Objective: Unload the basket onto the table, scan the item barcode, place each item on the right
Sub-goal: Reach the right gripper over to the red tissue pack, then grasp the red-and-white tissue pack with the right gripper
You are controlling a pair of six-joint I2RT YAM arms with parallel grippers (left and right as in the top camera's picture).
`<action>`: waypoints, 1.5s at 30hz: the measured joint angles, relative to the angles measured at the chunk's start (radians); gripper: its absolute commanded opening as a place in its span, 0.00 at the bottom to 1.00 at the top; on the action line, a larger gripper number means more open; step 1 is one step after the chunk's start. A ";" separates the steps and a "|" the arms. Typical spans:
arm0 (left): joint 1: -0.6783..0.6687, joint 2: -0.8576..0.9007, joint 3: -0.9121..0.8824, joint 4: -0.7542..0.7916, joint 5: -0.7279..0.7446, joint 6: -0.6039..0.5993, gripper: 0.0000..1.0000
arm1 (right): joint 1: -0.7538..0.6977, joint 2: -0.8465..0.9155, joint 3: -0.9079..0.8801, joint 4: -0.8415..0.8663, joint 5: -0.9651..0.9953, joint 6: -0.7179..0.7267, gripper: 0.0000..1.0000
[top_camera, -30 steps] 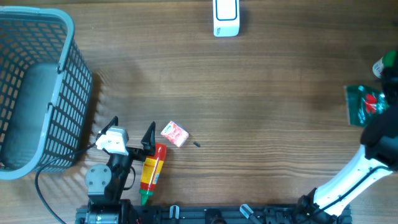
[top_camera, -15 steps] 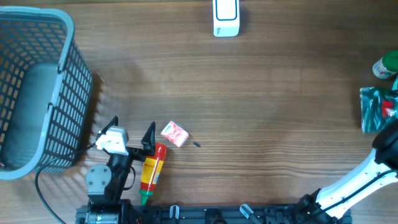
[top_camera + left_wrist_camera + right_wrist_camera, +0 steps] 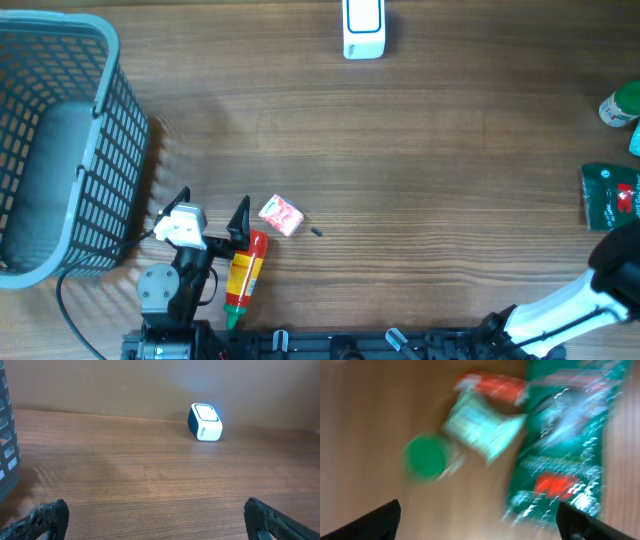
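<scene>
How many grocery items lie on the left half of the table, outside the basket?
2: a red-and-yellow bottle beside the left gripper, and a small pink packet just beyond it, to the right. The left arm could hide something beneath it.

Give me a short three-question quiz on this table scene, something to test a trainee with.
1. True or false: the scanner stands on the table, outside the basket.
2. What lies nearest the pink packet? A basket, B red-and-yellow bottle, C scanner.
3. Fill in: the left claw and the right claw both stand ___.
Key: 1 true; 2 B; 3 open.
</scene>
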 measured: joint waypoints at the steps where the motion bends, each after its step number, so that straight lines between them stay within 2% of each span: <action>1: 0.000 0.000 0.000 0.000 0.000 0.000 1.00 | 0.016 -0.031 0.006 -0.024 -0.087 0.000 1.00; 3: 0.000 0.000 0.000 0.000 0.000 0.000 1.00 | 0.075 -0.075 0.015 -0.071 -0.233 -0.001 1.00; 7: 0.000 0.000 0.000 0.000 0.000 0.000 1.00 | 0.224 -0.091 0.020 -0.176 -0.392 -0.019 1.00; 11: 0.000 0.000 0.000 0.000 0.000 0.000 1.00 | 0.419 -0.089 -0.009 -0.248 -0.476 -0.046 1.00; 15: 0.000 0.000 0.000 0.000 0.000 0.000 1.00 | 0.657 -0.089 -0.105 -0.248 -0.523 -0.071 0.99; 19: 0.000 0.000 0.000 0.000 0.000 0.000 1.00 | 0.869 -0.089 -0.225 -0.181 -0.540 -0.066 0.94; 24: 0.000 0.000 0.000 0.000 0.000 0.000 1.00 | 1.060 -0.088 -0.377 -0.138 -0.556 0.054 0.94; 27: 0.000 0.000 0.000 0.000 0.000 0.000 1.00 | 1.133 -0.088 -0.465 -0.094 -0.569 0.166 0.79; 29: 0.000 0.000 0.000 0.000 0.000 0.000 1.00 | 1.189 -0.088 -0.545 0.025 -0.591 0.252 0.63; 31: 0.000 0.000 0.000 0.000 0.000 0.000 1.00 | 1.224 -0.087 -0.603 0.169 -0.618 0.305 0.57; 33: 0.000 0.000 0.000 0.000 0.000 0.000 1.00 | 1.250 -0.087 -0.652 0.303 -0.647 0.341 0.58; 36: 0.000 0.000 0.000 0.000 0.000 0.000 1.00 | 1.288 -0.087 -0.693 0.413 -0.676 0.392 0.57; 45: 0.000 0.000 0.000 0.000 0.000 0.000 1.00 | 1.406 -0.087 -0.700 0.487 -0.663 0.527 0.58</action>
